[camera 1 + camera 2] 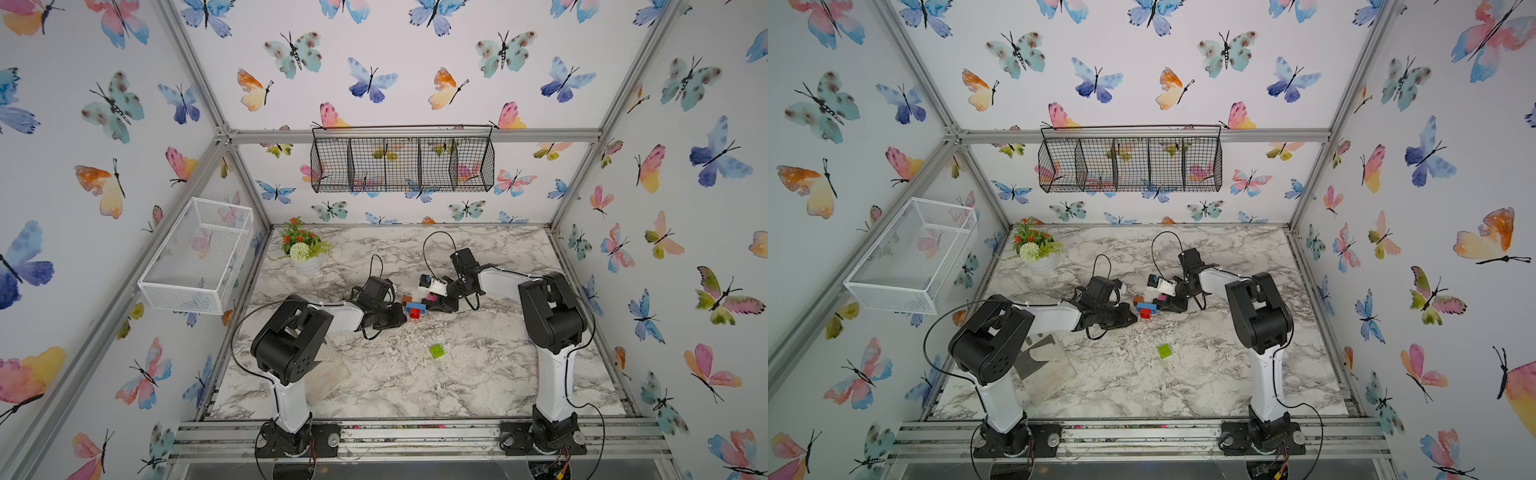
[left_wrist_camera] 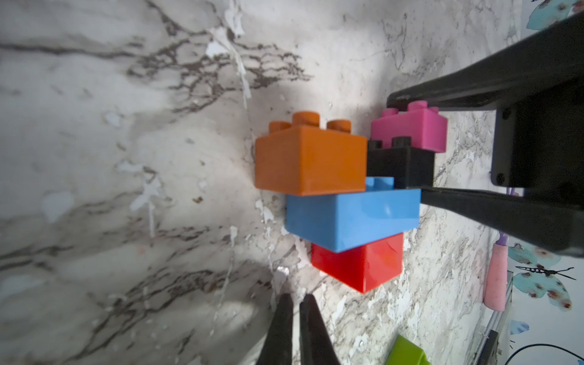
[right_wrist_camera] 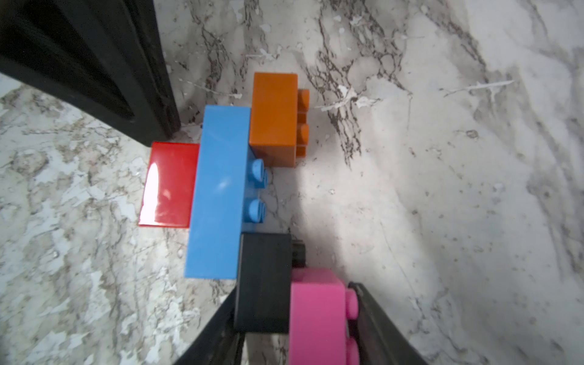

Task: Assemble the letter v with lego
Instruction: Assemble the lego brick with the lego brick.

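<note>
Evidently the build is at its second-to-last step. The letter v (image 1: 415,307) lies on its side near the middle of the tabletop (image 1: 478,374). Its red brick (image 2: 360,265) forms the point and the blue bar (image 2: 354,218) sits across it. The orange brick (image 2: 309,161) is at one end of the bar and the black brick (image 2: 401,164) at the other. The pink brick (image 3: 316,316) sits on the black one, offset outward as one tip.

The right gripper (image 3: 294,294) brackets that pair. One finger rests on the pink studs and the other on the black brick's overhanging underside, so it looks clamped across them, probably pressing the pink tip home.

The orange studs are bare. The green brick (image 1: 436,351) lies loose, well apart from the V and between it and the front edge.

The next move likely calls for:
- letting go of the pink tip without dragging the V;
- fetching the green brick;
- pushing it onto the orange studs with the same outward offset while the other arm braces the stack.

The left gripper (image 2: 295,298) has its jaws together, holding nothing, with its tips just beside the red point.

Both arms reach in low from the front edge. Their forearms slant toward the middle and their wrists are dipped close to the surface.
</note>
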